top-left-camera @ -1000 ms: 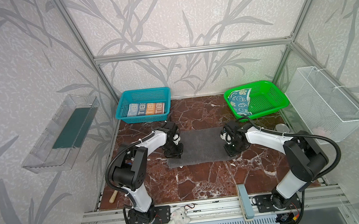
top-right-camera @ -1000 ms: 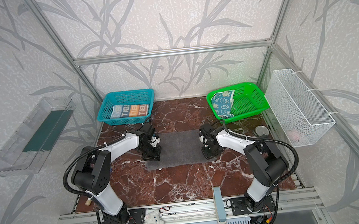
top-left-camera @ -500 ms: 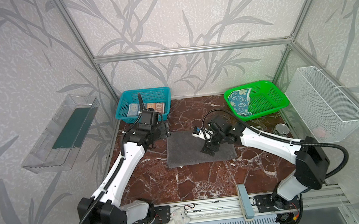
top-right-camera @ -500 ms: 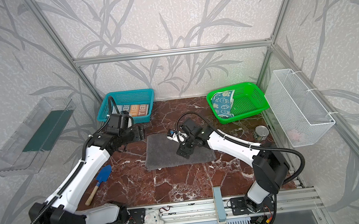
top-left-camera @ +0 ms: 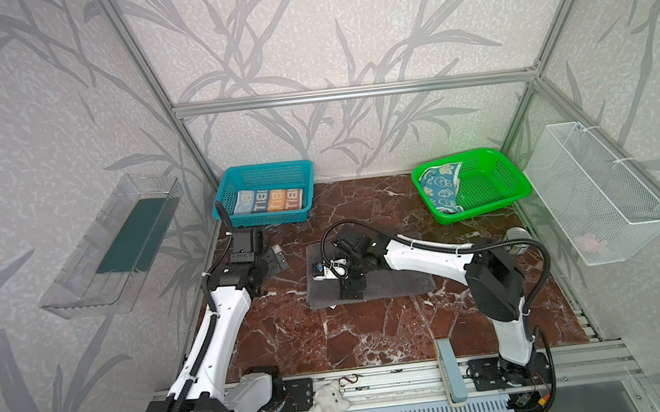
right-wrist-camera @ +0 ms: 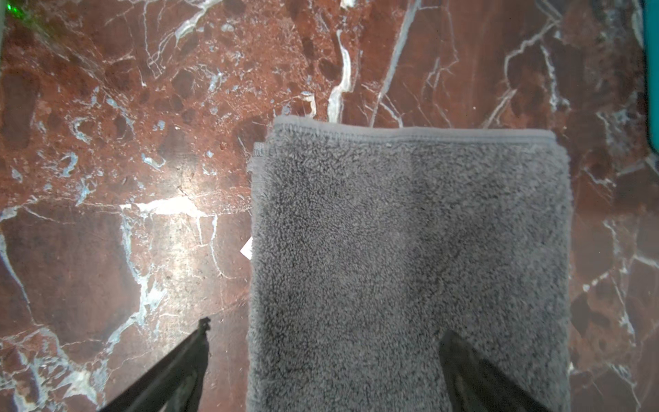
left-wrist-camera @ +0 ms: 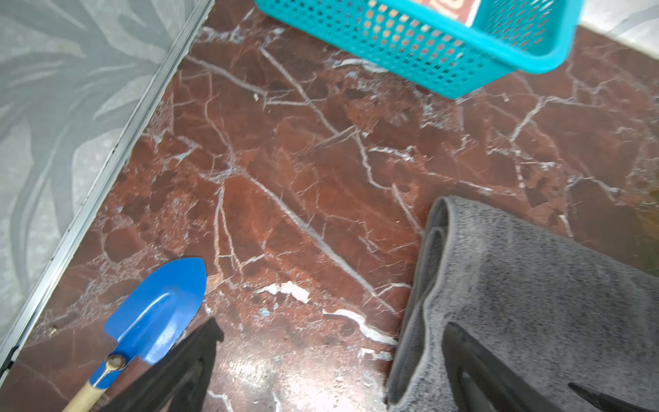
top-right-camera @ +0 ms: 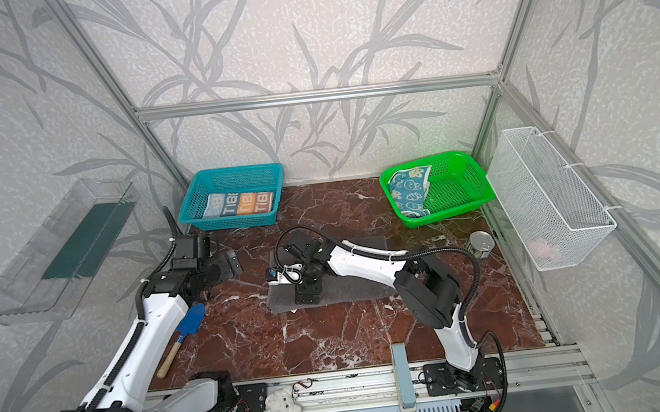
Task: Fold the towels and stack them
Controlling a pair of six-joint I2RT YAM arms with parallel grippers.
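Since both grippers let go moments ago, left gripper [top-left-camera: 273, 261] spread wide, empty, pulled back near teal basket [top-left-camera: 261, 167]; grey towel [top-left-camera: 395, 283] lies folded mid-table; right gripper [top-left-camera: 352, 292] agape over its left end. Fold likely finished; stacking next.

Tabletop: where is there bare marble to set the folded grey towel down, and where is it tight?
Widest bare marble: the front strip between the grey towel and the front rail. Also free: the back gap between the teal basket and the green basket. Crowded: the left edge, with the blue trowel, and the right edge by the can.
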